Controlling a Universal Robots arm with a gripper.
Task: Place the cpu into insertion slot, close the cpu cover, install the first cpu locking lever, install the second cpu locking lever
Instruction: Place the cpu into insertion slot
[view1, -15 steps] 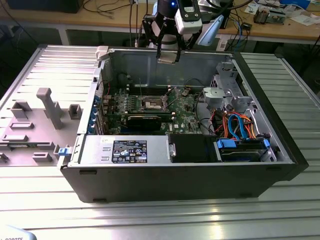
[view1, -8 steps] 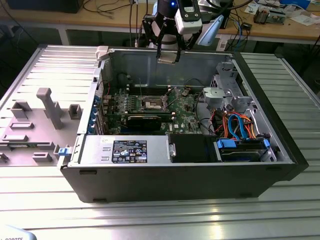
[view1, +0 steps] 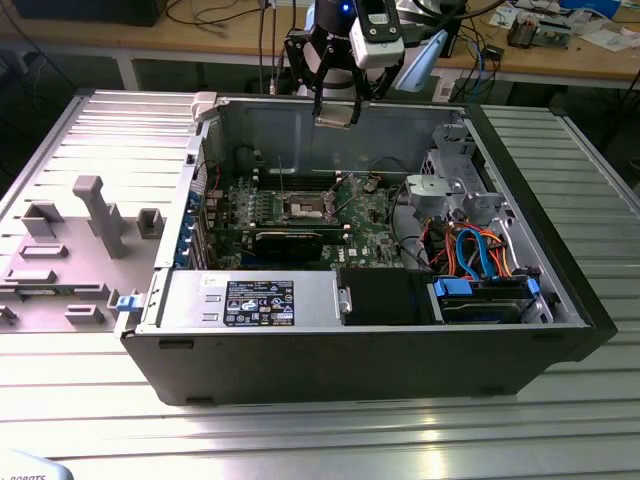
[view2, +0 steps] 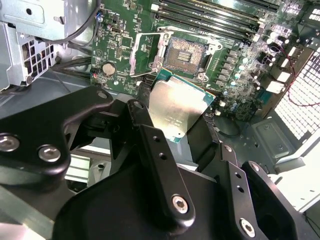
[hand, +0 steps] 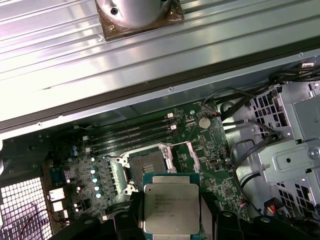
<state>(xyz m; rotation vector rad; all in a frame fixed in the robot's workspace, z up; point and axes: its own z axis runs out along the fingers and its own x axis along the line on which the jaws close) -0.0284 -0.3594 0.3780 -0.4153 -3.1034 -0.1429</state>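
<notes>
My gripper (view1: 335, 100) hangs over the open computer case, above the back of the green motherboard (view1: 360, 215). It is shut on the cpu (hand: 170, 207), a flat square chip with a silver-grey top, held by two opposite edges between black fingers (view2: 142, 120). In both wrist views the cpu (view2: 175, 107) hovers clear of the board, a little off to one side of the insertion slot (hand: 146, 165). The insertion slot (view2: 185, 52) is bare, its contact field showing. The cpu cover (view2: 146, 47) stands swung open at the slot's side.
A long black expansion card (view1: 290, 240) lies in front of the socket, with memory slots (hand: 132, 135) behind it. The power supply (view1: 250, 300), a metal drive cage (view1: 450, 190) and orange and blue cables (view1: 480, 250) fill the case. A grey fixture tray (view1: 70, 250) sits outside it.
</notes>
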